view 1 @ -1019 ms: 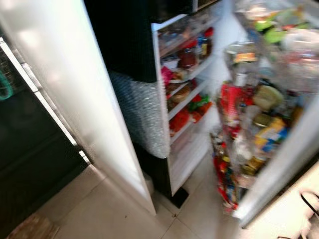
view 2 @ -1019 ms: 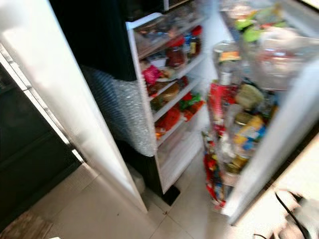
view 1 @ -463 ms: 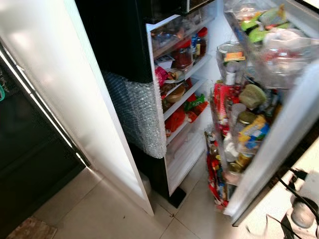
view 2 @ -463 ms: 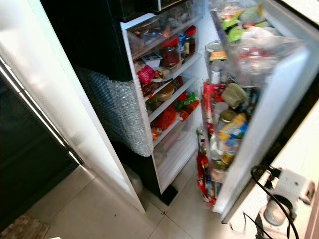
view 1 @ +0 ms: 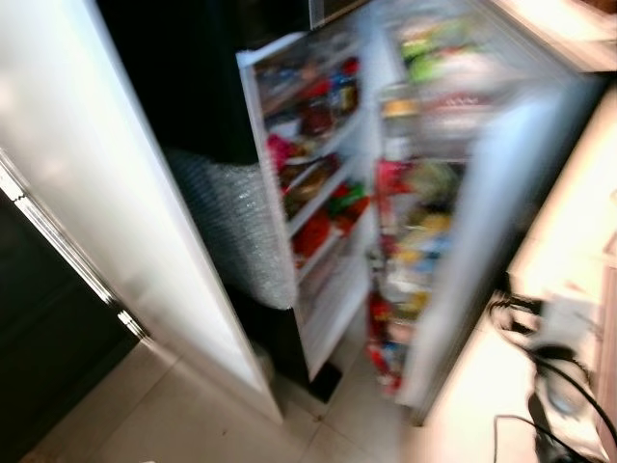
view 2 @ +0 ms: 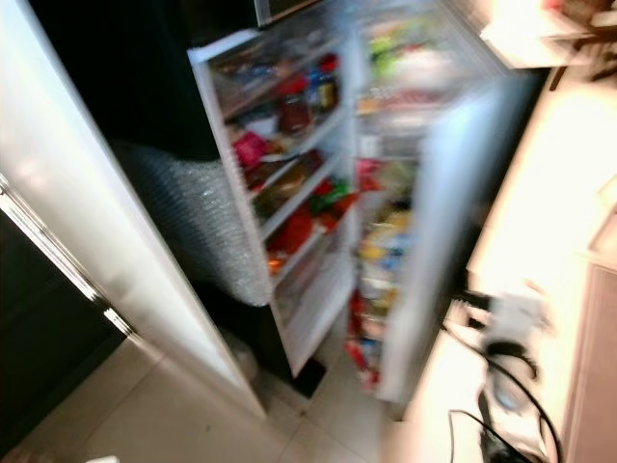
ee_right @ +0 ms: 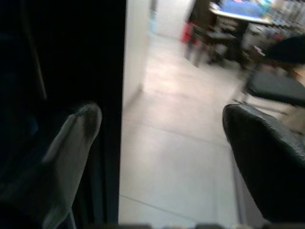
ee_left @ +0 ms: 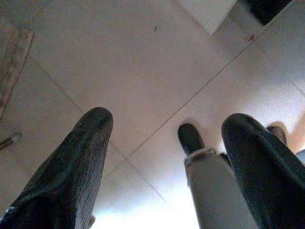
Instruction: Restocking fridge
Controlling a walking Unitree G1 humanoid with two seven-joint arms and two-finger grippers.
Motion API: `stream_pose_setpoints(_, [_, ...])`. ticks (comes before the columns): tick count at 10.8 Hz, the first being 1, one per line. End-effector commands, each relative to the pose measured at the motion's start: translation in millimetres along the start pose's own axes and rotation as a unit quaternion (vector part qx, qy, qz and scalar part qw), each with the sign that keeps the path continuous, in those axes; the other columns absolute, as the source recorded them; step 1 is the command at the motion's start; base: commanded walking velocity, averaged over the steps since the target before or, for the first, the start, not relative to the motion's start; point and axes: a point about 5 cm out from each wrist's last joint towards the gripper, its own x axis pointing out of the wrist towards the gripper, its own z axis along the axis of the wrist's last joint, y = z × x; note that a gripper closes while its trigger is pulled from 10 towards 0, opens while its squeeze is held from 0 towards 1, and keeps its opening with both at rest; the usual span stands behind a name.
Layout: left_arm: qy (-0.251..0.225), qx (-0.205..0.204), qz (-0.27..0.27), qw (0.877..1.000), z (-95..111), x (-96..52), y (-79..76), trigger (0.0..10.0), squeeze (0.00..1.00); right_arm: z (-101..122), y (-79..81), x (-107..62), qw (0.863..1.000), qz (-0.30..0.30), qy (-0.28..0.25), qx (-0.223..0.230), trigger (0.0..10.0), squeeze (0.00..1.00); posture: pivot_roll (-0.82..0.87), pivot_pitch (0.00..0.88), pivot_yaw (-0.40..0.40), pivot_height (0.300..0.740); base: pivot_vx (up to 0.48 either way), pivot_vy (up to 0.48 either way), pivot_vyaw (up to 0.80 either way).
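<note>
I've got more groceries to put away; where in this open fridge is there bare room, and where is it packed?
The lowest part of the fridge compartment, under the shelf of red and green packets, looks bare, though blurred. The upper shelves and door racks look crammed. The floor tiles before the fridge are open.

White fridge door [view 1: 125, 241], pale tiled floor [ee_left: 143, 71]

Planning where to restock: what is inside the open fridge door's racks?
The fridge door racks are crowded with blurred red, yellow and green packages; labels and what lies behind them are unreadable.
</note>
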Motion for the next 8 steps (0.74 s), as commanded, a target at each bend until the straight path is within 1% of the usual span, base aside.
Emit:
stream_pose_setpoints(1, [0.009, -0.004, 0.011, 1.0, -6.8, -3.0, 6.6, 10.0, 0.0, 35.4, 52.0, 13.3, 0.988, 0.139, -0.069, 0.004, 10.0, 0.0, -0.34, 0.0, 0.102, 0.74, 0.0, 0.0, 0.0])
stream_pose_setpoints(2, [0.008, -0.006, 0.011, 1.0, -6.8, -2.9, 6.1, 10.0, 0.0, 43.0, 70.2, 11.7, 0.978, 0.195, -0.077, 0.011, 10.0, 0.0, -0.34, 0.0, 0.1, 0.74, 0.0, 0.0, 0.0])
stream_pose_setpoints(4, [0.008, -0.005, 0.012, 1.0, -6.6, -2.5, 5.2, 10.0, 0.0, 46.2, 94.1, 5.4, 0.955, 0.29, -0.061, 0.018, 10.0, 0.0, -0.34, 0.0, 0.096, 0.74, 0.0, 0.0, 0.0])
stream_pose_setpoints(5, [0.008, -0.007, 0.012, 1.0, -6.5, -2.5, 5.0, 10.0, 0.0, 46.9, 105.5, 0.3, 0.942, 0.33, -0.052, 0.031, 10.0, 0.0, -0.33, 0.0, 0.092, 0.74, 0.0, 0.0, 0.0])
stream_pose_setpoints(6, [0.007, -0.007, 0.012, 1.0, -6.4, -2.5, 4.9, 10.0, 0.0, 47.4, 111.2, -2.6, 0.935, 0.346, -0.047, 0.053, 10.0, 0.0, -0.33, 0.0, 0.092, 0.74, 0.0, 0.0, 0.0])
stream_pose_setpoints(7, [0.007, -0.007, 0.011, 1.0, -6.5, -2.4, 4.8, 10.0, 0.0, 47.8, 112.0, -3.2, 0.934, 0.349, -0.044, 0.063, 10.0, 0.0, -0.33, 0.0, 0.092, 0.74, 0.0, 0.0, 0.0])
stream_pose_setpoints(8, [0.007, -0.008, 0.012, 1.0, -6.5, -2.4, 4.6, 10.0, 0.0, 47.6, 112.2, -3.7, 0.933, 0.351, -0.043, 0.061, 10.0, 0.0, -0.33, 0.0, 0.091, 0.74, 0.0, 0.0, 0.0])
